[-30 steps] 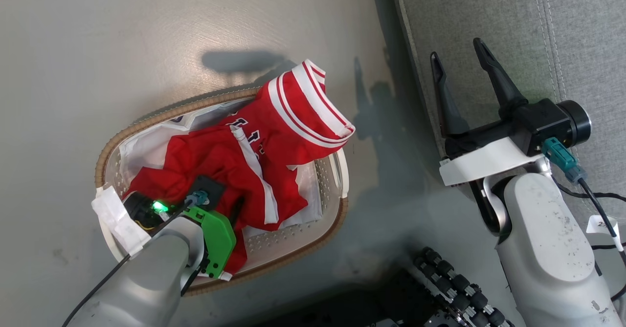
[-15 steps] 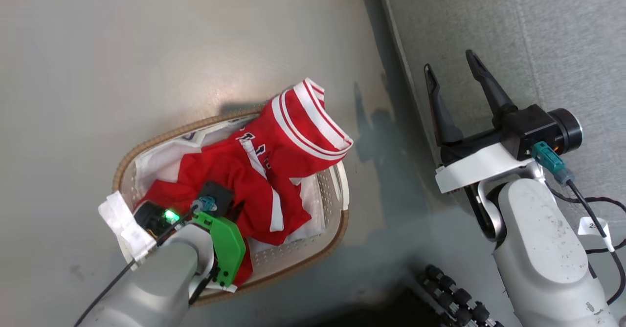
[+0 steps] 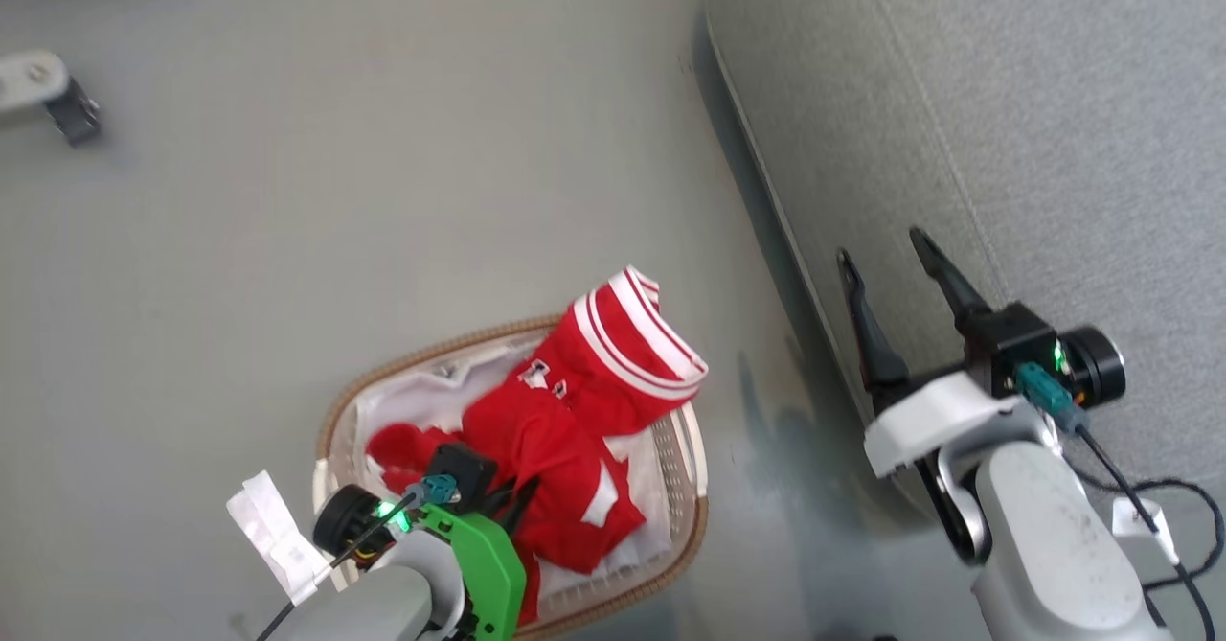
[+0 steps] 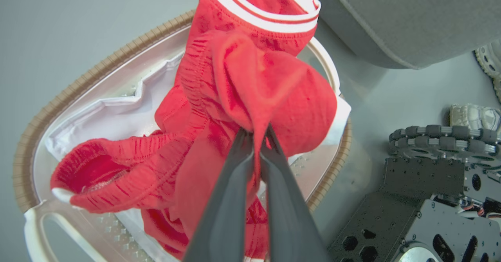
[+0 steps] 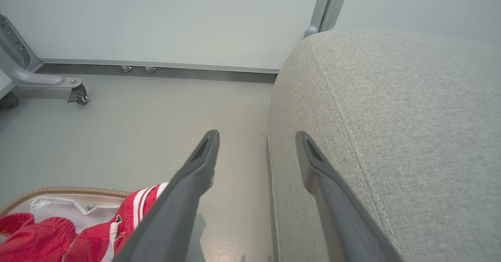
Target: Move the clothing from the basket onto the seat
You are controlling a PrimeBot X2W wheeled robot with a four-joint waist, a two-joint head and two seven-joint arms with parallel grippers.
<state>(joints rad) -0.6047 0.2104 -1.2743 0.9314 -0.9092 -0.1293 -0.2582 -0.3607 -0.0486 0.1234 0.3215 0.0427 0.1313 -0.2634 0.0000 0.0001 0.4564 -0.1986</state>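
A caster leg (image 3: 43, 95) stands at the upper left, well clear of the rest. At the lower left the left gripper (image 4: 256, 131) reaches down into the basket (image 4: 23, 168), fingers pinched on a fold of the red clothing (image 3: 565, 430), which lies heaped inside with a striped hem over the rim. At the right, the right gripper (image 3: 883, 245) hangs spread and empty over the seat's (image 3: 1006, 95) edge.

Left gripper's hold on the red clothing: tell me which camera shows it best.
The left wrist view: the left gripper has its fingers shut on a fold of the clothing, close up. In the head view the wrist hides most of those fingers. The right wrist view catches a corner of the clothing.
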